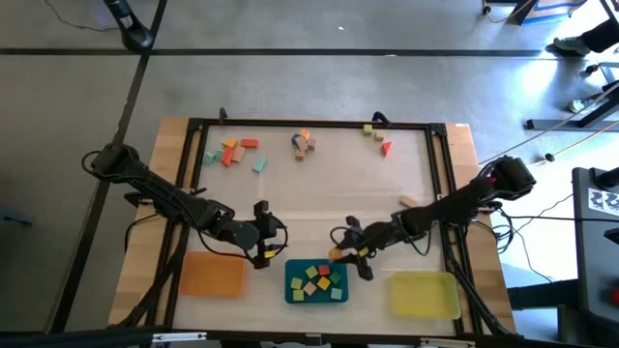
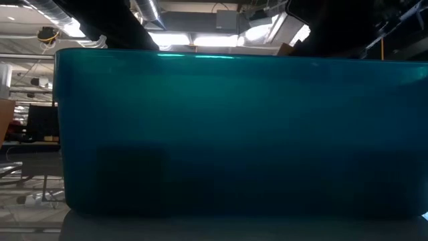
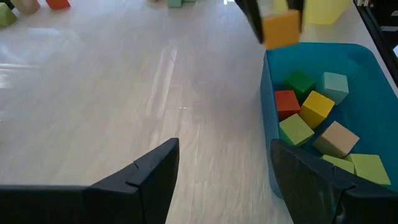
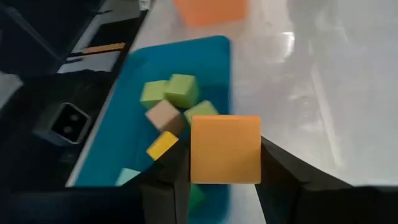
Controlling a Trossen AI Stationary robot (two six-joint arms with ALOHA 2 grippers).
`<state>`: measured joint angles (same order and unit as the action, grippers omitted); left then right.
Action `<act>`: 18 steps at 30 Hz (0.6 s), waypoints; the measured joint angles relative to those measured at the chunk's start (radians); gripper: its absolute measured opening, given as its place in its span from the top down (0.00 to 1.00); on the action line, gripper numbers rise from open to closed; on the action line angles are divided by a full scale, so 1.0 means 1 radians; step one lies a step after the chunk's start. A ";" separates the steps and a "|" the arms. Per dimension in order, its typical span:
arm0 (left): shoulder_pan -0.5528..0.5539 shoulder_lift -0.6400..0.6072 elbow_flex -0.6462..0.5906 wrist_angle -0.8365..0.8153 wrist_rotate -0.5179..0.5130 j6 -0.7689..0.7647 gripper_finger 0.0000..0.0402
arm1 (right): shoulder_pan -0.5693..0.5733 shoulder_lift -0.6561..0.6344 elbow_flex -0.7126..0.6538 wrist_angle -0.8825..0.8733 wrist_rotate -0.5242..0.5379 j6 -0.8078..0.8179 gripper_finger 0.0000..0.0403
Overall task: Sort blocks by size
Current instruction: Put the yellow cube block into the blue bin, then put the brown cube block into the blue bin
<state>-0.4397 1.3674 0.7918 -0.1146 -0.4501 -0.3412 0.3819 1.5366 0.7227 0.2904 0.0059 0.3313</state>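
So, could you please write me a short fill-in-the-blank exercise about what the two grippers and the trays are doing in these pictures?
1. The right gripper is shut on an ____ wooden cube.
2. That cube hangs beside the rim of the ____ plastic tray, which already holds blocks.
3. The left gripper has its fingers ____ and holds nothing.
4. The flat yellow tray holds ____ blocks.

Missing words: orange; teal; open; no

No readable text, labels, brands, numbers or signs anywhere
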 joint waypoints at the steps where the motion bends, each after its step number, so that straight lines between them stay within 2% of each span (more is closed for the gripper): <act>1: 0.000 0.000 0.000 -0.001 0.000 0.000 0.41 | 0.001 0.010 0.000 0.017 -0.022 0.000 0.66; 4: 0.000 0.000 0.000 -0.001 0.000 0.000 0.41 | 0.007 0.040 0.000 0.076 -0.083 0.009 0.66; 9: 0.000 0.000 0.000 -0.002 0.000 0.000 0.41 | 0.005 0.067 0.000 0.081 -0.081 0.155 0.63; 18: 0.000 0.000 0.000 -0.001 0.000 0.000 0.41 | 0.020 0.067 0.000 0.067 -0.065 0.219 0.38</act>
<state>-0.4397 1.3674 0.7918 -0.1161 -0.4502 -0.3412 0.4016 1.6035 0.7227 0.3570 -0.0589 0.5507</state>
